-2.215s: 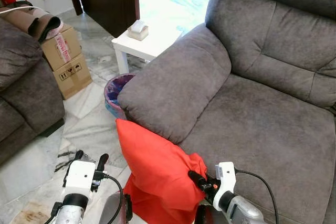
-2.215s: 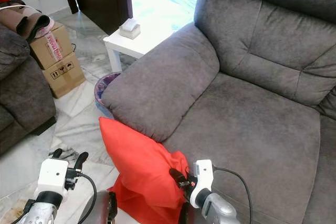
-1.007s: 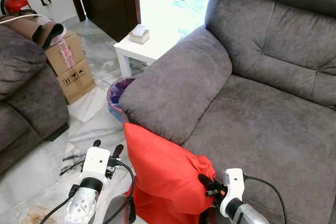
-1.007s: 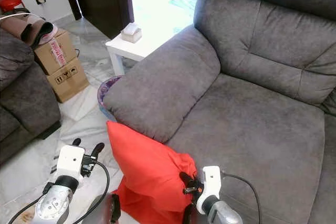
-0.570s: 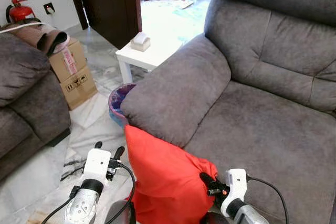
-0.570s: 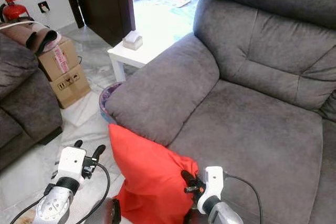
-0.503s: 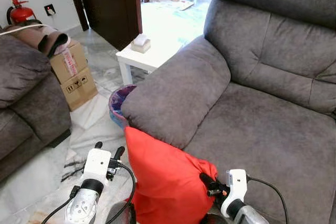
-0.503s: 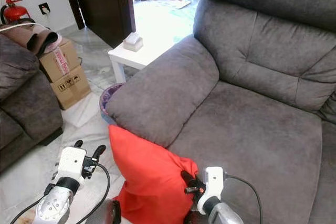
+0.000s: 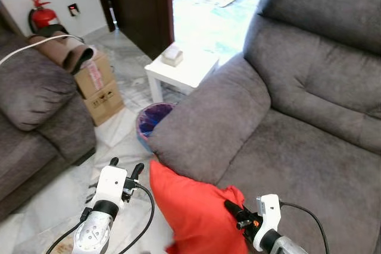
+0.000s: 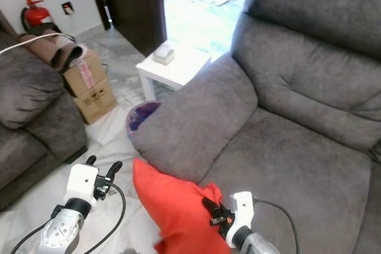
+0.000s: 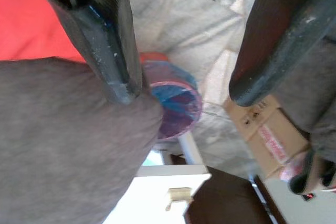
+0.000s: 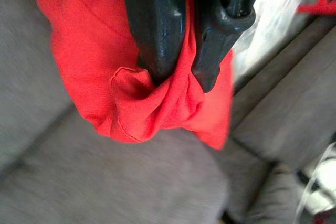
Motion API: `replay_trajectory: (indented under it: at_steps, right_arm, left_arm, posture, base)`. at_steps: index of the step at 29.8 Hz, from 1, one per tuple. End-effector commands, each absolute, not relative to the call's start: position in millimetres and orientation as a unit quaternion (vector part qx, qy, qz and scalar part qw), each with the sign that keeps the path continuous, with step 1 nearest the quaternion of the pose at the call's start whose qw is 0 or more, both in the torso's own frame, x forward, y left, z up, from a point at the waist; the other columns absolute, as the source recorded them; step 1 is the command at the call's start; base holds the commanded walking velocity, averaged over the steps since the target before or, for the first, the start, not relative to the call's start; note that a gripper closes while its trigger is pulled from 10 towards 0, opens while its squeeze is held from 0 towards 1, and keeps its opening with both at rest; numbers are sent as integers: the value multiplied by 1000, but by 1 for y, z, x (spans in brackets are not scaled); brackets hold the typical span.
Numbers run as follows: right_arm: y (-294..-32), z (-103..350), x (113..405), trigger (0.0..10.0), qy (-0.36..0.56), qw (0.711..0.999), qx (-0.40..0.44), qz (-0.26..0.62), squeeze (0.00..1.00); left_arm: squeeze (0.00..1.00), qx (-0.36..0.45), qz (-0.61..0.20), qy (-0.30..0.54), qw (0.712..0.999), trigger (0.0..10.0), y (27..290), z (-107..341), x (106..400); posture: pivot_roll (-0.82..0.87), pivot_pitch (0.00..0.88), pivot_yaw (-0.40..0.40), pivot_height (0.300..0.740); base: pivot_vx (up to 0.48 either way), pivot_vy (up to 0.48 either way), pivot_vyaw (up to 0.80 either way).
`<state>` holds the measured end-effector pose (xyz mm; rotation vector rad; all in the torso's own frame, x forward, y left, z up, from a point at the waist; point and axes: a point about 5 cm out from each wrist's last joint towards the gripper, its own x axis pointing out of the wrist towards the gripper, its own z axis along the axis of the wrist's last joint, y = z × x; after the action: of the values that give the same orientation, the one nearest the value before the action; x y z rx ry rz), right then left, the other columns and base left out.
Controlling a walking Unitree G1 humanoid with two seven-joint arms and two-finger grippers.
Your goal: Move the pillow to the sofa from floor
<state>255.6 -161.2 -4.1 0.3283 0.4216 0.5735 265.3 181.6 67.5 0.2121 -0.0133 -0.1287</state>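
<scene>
Half the red pillow (image 9: 199, 212) is cut off at the frame bottom, so I can't see its lower end. Right gripper (image 12: 181, 72) has its fingers pinched tight on a bunched fold of pillow fabric; its arm is mostly out of frame in the head views. The pillow sits at the front edge of the grey sofa (image 9: 297, 147), just below the padded armrest (image 9: 208, 126), top corner pointing up and to my left, long axis roughly upright, slightly tilted. The sofa seat to the right is wide and open. Left gripper (image 9: 124, 168) hangs over the marble floor (image 9: 119, 129) w/ fingers spread, holding nothing. Purple bin (image 9: 152, 120) and white desk (image 9: 181, 72) sit beside the armrest.
</scene>
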Motion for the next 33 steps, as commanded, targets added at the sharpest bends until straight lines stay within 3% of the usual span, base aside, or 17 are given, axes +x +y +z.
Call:
replay_trajectory:
  at_steps: [1,4,6,7,9,10,11,12,20,23,33]
  right_arm:
    - [-161,18,266,10000,151,924,144,320,0]
    - [-160,21,261,10000,160,909,130,361,0]
    - [-165,28,256,10000,171,889,97,414,0]
    - [-165,28,256,10000,171,889,97,414,0]
    - [-168,32,252,10000,175,874,71,449,0]
    - [-171,37,249,10000,181,857,58,479,0]
    - [-171,37,249,10000,181,857,58,479,0]
    - [-172,40,247,10000,186,845,50,499,0]
    - [-178,34,236,10000,245,800,-27,547,0]
    - [-174,33,228,10000,260,777,-43,571,0]
    - [-171,45,226,10000,245,761,-45,599,0]
  left_arm:
    - [0,111,-125,26,985,10000,176,59,257]
    - [0,146,-213,65,964,10000,173,50,247]
    - [0,194,-290,127,929,10000,186,38,232]
    - [0,194,-290,127,929,10000,186,38,232]
    - [0,234,-325,159,902,10000,198,34,225]
    - [0,274,-355,178,876,10000,207,31,220]
    - [0,274,-355,178,876,10000,207,31,220]
    - [0,303,-375,190,855,10000,212,30,218]
    - [0,312,-427,182,829,10000,211,48,223]
    - [0,351,-467,201,786,10000,214,46,217]
    - [0,380,-500,207,750,10000,217,41,211]
  posture:
    - [32,104,0,740]
    - [37,103,1,740]
    - [41,104,4,740]
    - [41,104,4,740]
    - [42,105,5,740]
    - [44,105,4,740]
    - [44,105,4,740]
    - [45,104,4,740]
    - [49,99,4,740]
    - [51,96,6,740]
    - [56,92,12,740]
  base:
    - [0,0,0]
    - [0,0,0]
    - [0,0,0]
    - [0,0,0]
    - [0,0,0]
    - [0,0,0]
    - [0,0,0]
    - [0,0,0]
    - [0,0,0]
    - [0,0,0]
    - [0,0,0]
